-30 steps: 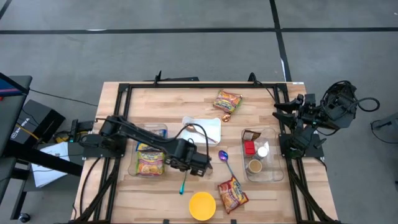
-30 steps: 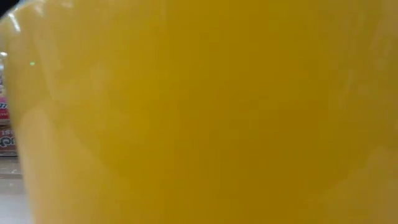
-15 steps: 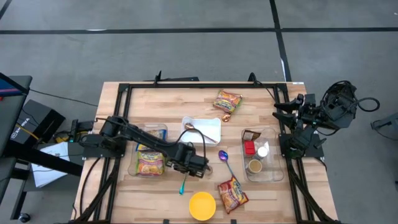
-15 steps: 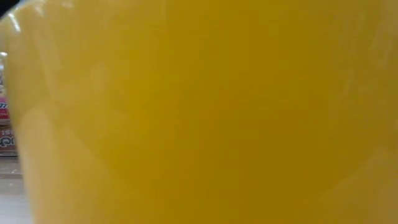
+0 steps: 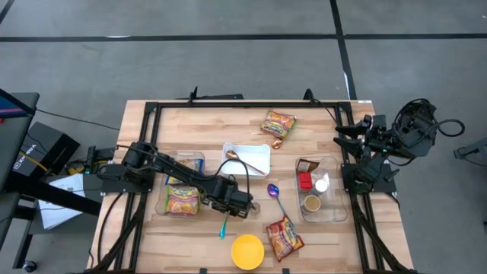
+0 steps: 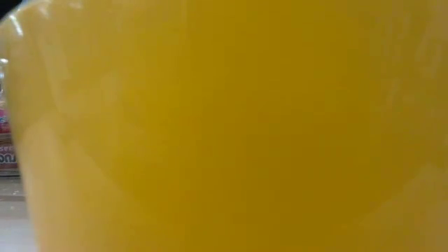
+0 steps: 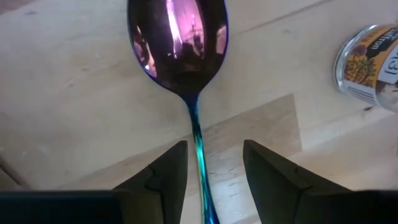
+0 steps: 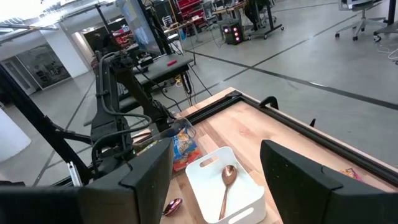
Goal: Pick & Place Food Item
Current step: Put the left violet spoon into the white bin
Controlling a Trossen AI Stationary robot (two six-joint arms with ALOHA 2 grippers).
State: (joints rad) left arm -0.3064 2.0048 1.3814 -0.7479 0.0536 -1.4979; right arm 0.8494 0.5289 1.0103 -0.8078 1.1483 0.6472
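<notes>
My left gripper [image 5: 242, 204] is low over the table's middle, near the front, and open. Its fingers [image 7: 168, 163] stand on either side of the teal handle [image 7: 198, 144] of a spoon with a purple bowl [image 7: 177, 37], without touching it. The spoon lies flat on the table, and its handle end shows in the high view [image 5: 223, 228]. Noodle packets lie at the far middle [image 5: 279, 123], at the near right [image 5: 284, 236], and inside a clear box [image 5: 183, 198] at the left. My right gripper [image 8: 224, 168] is open and empty, parked off the table's right edge [image 5: 358, 144].
A yellow bowl [image 5: 247, 252] stands at the front edge and fills the low view [image 6: 224, 126]. A white tray [image 5: 255, 160] holds a copper spoon. A second purple spoon [image 5: 273, 190] lies right of my left gripper. A clear box [image 5: 317, 190] at the right holds small containers. A small tin [image 7: 368, 59] shows in the left wrist view.
My left gripper has come down toward the table, staying over the teal-handled spoon. The spoon has stayed where it was.
</notes>
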